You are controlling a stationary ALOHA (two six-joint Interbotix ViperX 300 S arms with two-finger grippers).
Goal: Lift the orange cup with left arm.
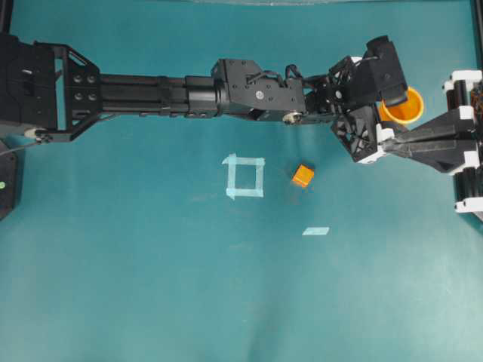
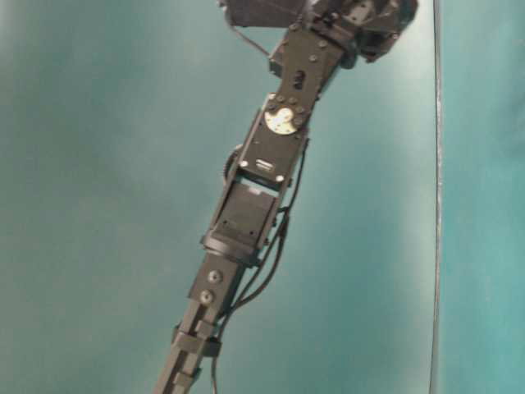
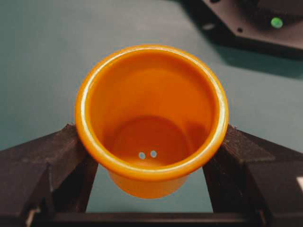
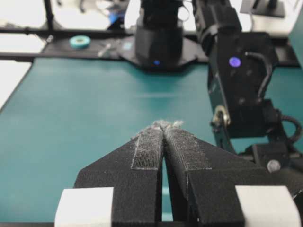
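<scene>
The orange cup (image 3: 151, 118) sits mouth-up between the black fingers (image 3: 52, 161) of my left gripper (image 3: 151, 142), which press its wall just under the rim on both sides. The cup leans toward the camera, and teal mat shows below its base. From overhead, the cup (image 1: 406, 108) is at the far right, partly under the left gripper (image 1: 386, 105) at the end of the long black left arm (image 1: 249, 90). My right gripper (image 1: 389, 147) lies just below it with its pointed fingers shut and nothing between them; the right wrist view shows the right gripper (image 4: 164, 126) the same way.
A small orange cube (image 1: 303, 176) lies on the teal mat, right of a pale tape square (image 1: 245, 176). A short tape strip (image 1: 316, 231) lies lower down. The right arm's base (image 3: 265, 23) stands just beyond the cup. The left arm (image 2: 271, 156) fills the table-level view.
</scene>
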